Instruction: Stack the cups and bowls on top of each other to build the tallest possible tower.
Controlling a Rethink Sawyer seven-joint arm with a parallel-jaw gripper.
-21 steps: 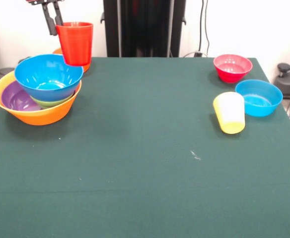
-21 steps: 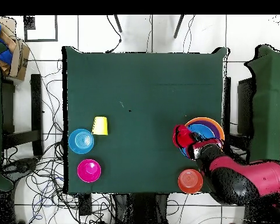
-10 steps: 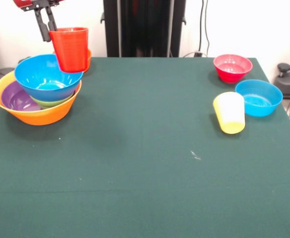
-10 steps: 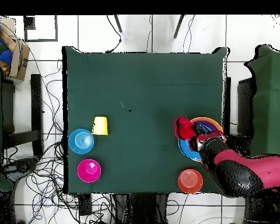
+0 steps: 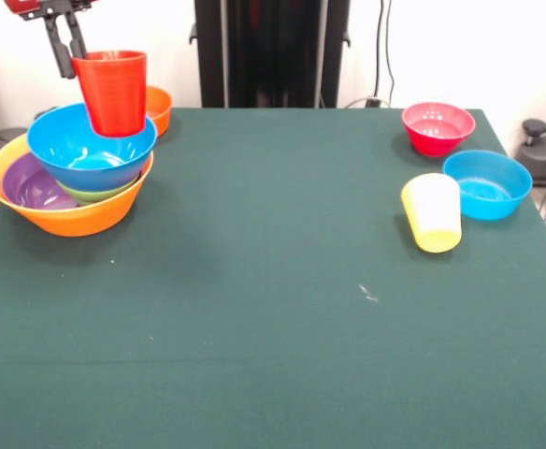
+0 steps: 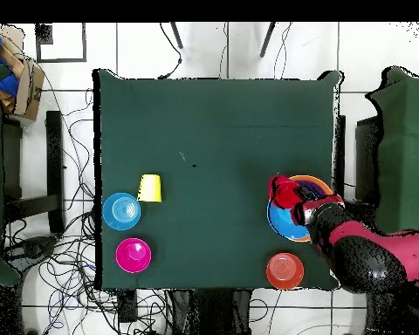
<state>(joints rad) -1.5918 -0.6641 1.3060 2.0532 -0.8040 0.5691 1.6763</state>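
Observation:
My gripper [image 5: 67, 58] [image 6: 302, 204] is shut on the rim of the upright red cup [image 5: 113, 92] [image 6: 283, 190], holding it in the air just over the tower. The tower is a large yellow-orange bowl [image 5: 67, 217] [image 6: 320, 182] holding a purple bowl [image 5: 30, 183], a green bowl [image 5: 100, 194] and a blue bowl [image 5: 91, 150] [image 6: 283, 222] on top. The yellow cup [image 5: 433, 213] [image 6: 149, 188] lies on its side at the right in the front view. Beside it sit a second blue bowl [image 5: 487, 184] [image 6: 121, 211] and a pink-red bowl [image 5: 438, 127] [image 6: 133, 255].
A small orange bowl [image 5: 158, 108] [image 6: 285, 270] stands behind the tower near the table's far edge. The green table [image 5: 282, 309] [image 6: 213, 140] has cables and chair frames around it in the overhead view. Cardboard and a blue item [image 6: 12, 74] lie off the table at upper left.
My gripper has carried the red cup leftward in the front view, from beside the small orange bowl to over the blue bowl on the tower.

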